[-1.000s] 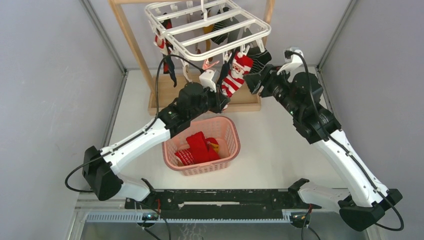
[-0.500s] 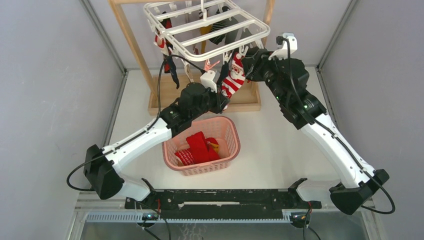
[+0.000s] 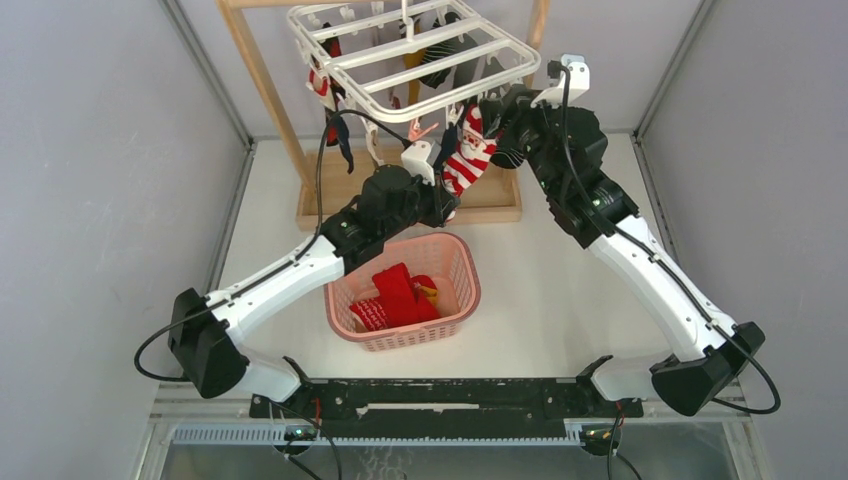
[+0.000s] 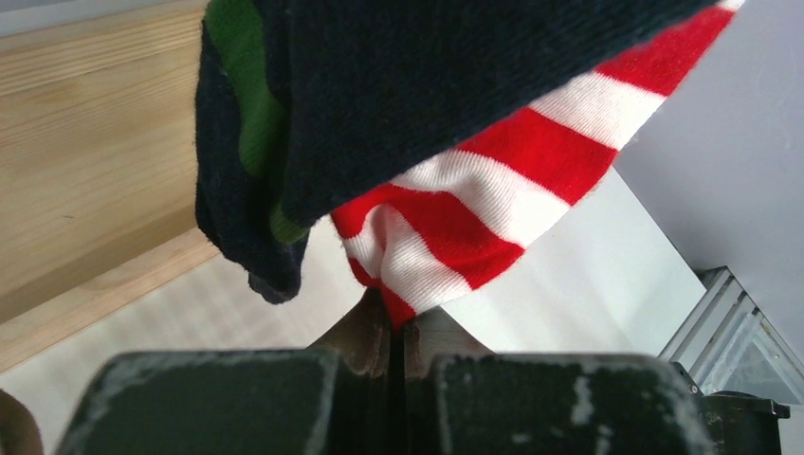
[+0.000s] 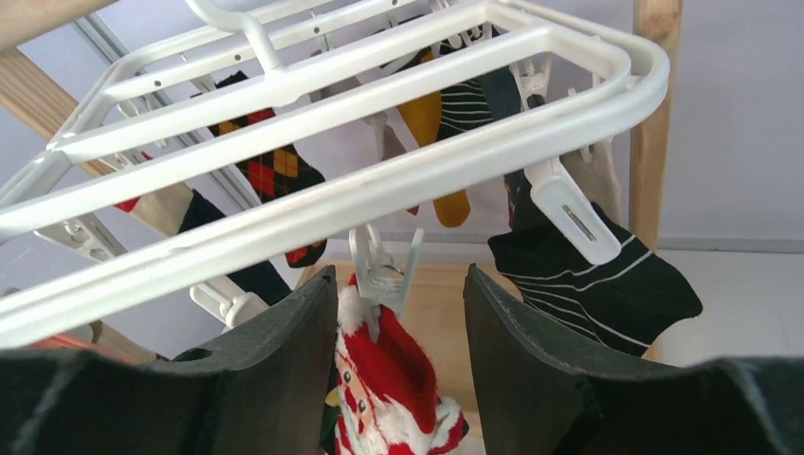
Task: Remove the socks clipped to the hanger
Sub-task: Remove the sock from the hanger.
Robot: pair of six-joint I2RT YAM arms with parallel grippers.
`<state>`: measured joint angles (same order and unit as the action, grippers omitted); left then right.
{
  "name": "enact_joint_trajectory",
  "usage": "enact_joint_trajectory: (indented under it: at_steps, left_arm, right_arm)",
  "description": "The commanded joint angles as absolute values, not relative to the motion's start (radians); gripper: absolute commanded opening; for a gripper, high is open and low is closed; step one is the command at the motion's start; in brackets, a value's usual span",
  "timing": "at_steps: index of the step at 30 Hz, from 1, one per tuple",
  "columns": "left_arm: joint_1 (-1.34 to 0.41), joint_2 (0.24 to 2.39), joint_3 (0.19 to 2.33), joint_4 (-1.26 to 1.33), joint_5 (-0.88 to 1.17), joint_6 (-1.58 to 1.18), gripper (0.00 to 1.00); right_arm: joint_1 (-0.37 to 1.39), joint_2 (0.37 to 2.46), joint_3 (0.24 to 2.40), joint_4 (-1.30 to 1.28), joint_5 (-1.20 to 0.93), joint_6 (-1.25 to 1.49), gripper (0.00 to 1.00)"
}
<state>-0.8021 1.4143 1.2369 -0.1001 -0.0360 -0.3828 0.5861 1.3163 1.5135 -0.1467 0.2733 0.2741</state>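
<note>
The white hanger (image 3: 420, 55) hangs at the top of the top view with several socks clipped under it. A red and white Santa sock (image 3: 468, 152) hangs from a clip (image 5: 384, 267) on its front bar. My left gripper (image 4: 396, 327) is shut on the striped toe of this sock (image 4: 474, 204), with a dark sock with green patches (image 4: 379, 85) just above. My right gripper (image 5: 398, 294) is open, its fingers on either side of the clip and the Santa sock's cuff (image 5: 393, 379). A black striped sock (image 5: 597, 275), an argyle one (image 5: 270, 175) and a mustard one (image 5: 431, 133) hang behind.
A pink basket (image 3: 400, 330) holding red socks stands on the table below the left arm. The wooden stand (image 3: 260, 80) and its base (image 3: 330, 190) carry the hanger. Grey walls close in both sides.
My right arm has swung left and up, bringing its open gripper to the clip of the Santa sock. My left gripper has held the sock's toe throughout.
</note>
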Motion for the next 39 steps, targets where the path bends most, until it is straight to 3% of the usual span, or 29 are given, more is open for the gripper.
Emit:
enact_joint_trajectory:
  at_steps: [1, 30, 39]
  left_arm:
    - [-0.804, 1.414, 1.304, -0.081, -0.048, -0.368, 0.00]
    - [-0.805, 1.408, 1.304, -0.087, -0.049, -0.354, 0.00]
    - [-0.805, 1.403, 1.301, -0.095, -0.051, -0.351, 0.00]
  right_arm:
    - [0.593, 1.332, 1.568, -0.070, 0.290, 0.253, 0.59]
    - [0.601, 1.405, 1.606, -0.014, 0.313, 0.247, 0.55]
    - [0.608, 1.408, 1.605, -0.011, 0.306, 0.247, 0.36]
